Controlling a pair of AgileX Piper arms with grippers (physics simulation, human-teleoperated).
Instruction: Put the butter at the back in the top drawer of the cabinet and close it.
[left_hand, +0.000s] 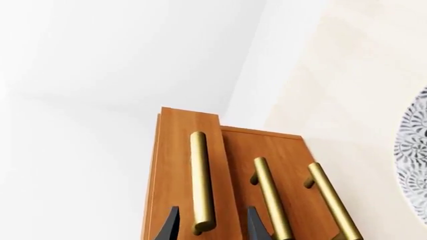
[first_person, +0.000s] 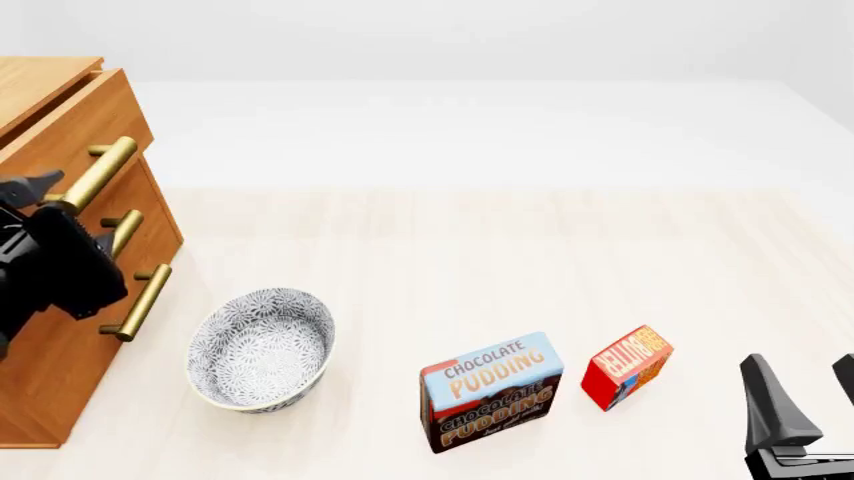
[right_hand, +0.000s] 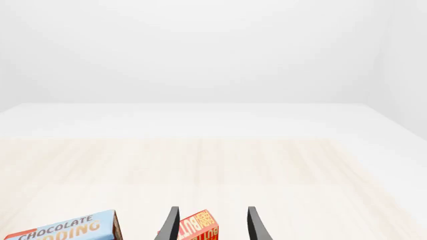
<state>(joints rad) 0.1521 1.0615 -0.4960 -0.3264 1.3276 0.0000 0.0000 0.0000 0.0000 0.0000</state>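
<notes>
A blue and brown box (first_person: 490, 392) is showing "CHOCOLATE PUDDING" in pale letters across its top face and again on its front. Beside it, a small red and orange box (first_person: 627, 365) is displaying "BUTTER", running sideways along its top.

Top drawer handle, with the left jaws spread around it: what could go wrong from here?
1. The left gripper straddles only the end of the top drawer handle, so an off-centre pull might slip off.
2. The drawer looks still shut; the butter cannot go in until it is pulled open.
3. The pudding box stands close beside the butter, so the open right gripper might nudge it.
</notes>
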